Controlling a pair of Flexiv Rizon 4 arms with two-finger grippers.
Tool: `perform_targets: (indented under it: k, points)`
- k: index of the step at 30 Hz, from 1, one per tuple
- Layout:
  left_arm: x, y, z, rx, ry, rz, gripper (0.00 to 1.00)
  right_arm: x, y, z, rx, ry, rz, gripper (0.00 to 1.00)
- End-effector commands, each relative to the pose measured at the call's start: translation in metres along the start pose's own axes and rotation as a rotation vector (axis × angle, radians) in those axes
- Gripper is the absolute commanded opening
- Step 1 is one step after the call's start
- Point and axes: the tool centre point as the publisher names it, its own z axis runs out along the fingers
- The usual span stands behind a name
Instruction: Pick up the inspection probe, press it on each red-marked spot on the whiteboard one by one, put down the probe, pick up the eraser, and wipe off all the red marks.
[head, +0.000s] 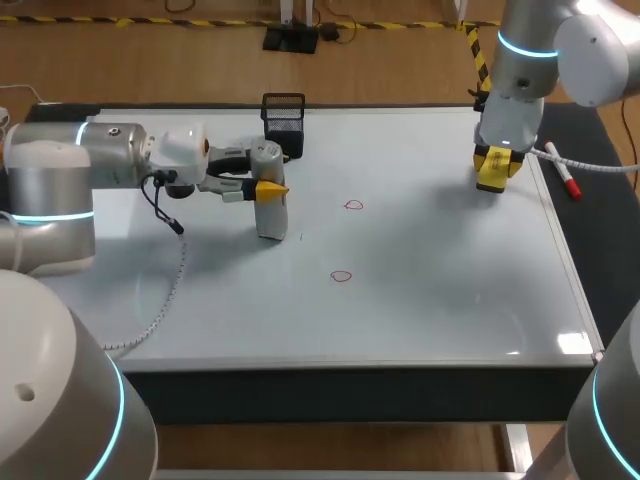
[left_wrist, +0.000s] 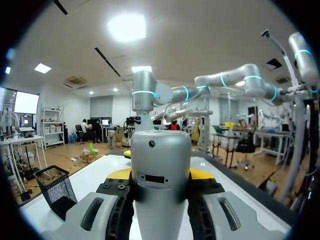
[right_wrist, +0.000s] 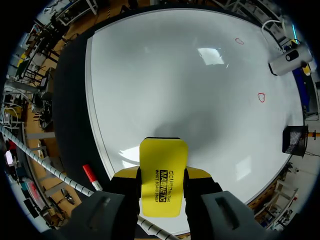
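Left fingers (head: 272, 188) level around upright probe (head: 270, 215)

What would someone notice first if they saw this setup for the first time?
The left gripper holds a silver probe upright on the whiteboard, left of middle. At its far right edge the right gripper grips a bright yellow eraser, and two small red marks sit between them.

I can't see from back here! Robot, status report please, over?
Left gripper shut on probe, upright. Right gripper shut on eraser. Two red marks unwiped on whiteboard. Nothing between probe and marks.
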Motion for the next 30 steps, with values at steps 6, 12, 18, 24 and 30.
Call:
perform_targets:
  k: [6,12,18,24,30]
  points:
    - [-0.0006,0.0012,-0.0013,-0.011,0.006,-0.005,0.00,0.0007,0.0000,-0.0008,0.002,0.002,-0.002,0.00]
    - [-0.0001,0.0024,-0.0019,-0.014,0.004,-0.006,0.00,0.0007,0.0000,-0.0008,0.002,0.002,-0.002,0.00]
    - [0.0004,0.0027,-0.0027,-0.022,0.001,-0.003,0.00,0.0007,0.0000,-0.0008,0.002,0.002,-0.002,0.00]
    - [0.0010,0.0026,-0.0035,-0.027,0.000,-0.002,0.00,0.0007,0.0000,-0.0008,0.002,0.002,-0.002,0.00]
    - [0.0015,0.0027,-0.0034,-0.031,0.002,-0.002,0.00,0.0007,0.0000,-0.0008,0.002,0.002,-0.002,0.00]
